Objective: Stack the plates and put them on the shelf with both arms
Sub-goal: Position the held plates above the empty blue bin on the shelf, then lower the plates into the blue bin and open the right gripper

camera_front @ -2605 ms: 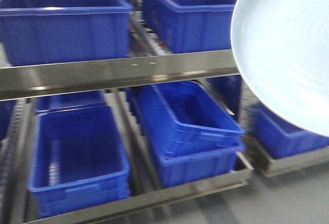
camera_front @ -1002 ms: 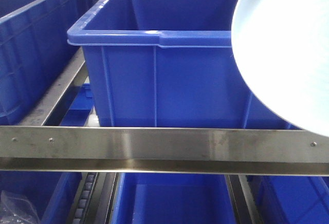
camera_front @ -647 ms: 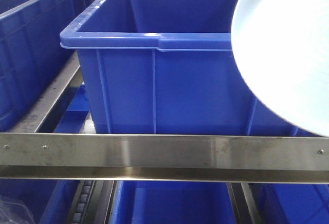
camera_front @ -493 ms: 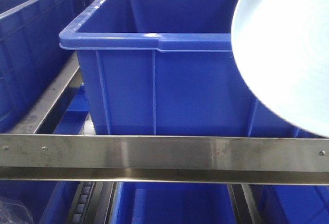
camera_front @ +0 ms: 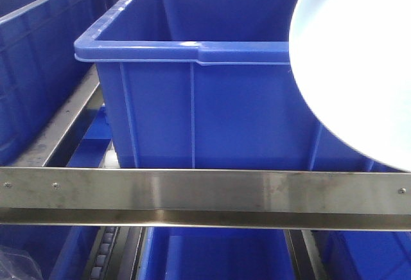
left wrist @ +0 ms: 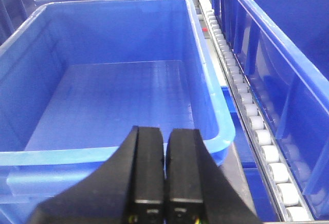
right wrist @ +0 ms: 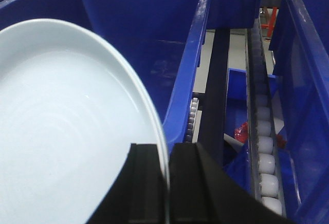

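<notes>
A pale blue-white plate (right wrist: 67, 142) stands on edge in my right gripper (right wrist: 167, 154), whose black fingers are shut on its rim. In the front view the same plate (camera_front: 359, 61) fills the upper right, in front of a blue crate. Only one plate can be made out. The shelf shows as a brushed steel front rail (camera_front: 205, 193) with rivets and roller tracks (left wrist: 257, 126). My left gripper (left wrist: 164, 142) is shut with nothing in it, hovering over the near rim of an empty blue crate (left wrist: 113, 100).
Blue plastic crates (camera_front: 192, 94) fill the shelf levels, with more below the rail. White rollers (right wrist: 264, 147) run between crates to the right of the plate. A red scrap (right wrist: 241, 130) lies in a lower crate.
The front view closed in on the shelf and rose slightly until about half a second ago. Since then nothing has visibly moved. The plate keeps its place at upper right.
</notes>
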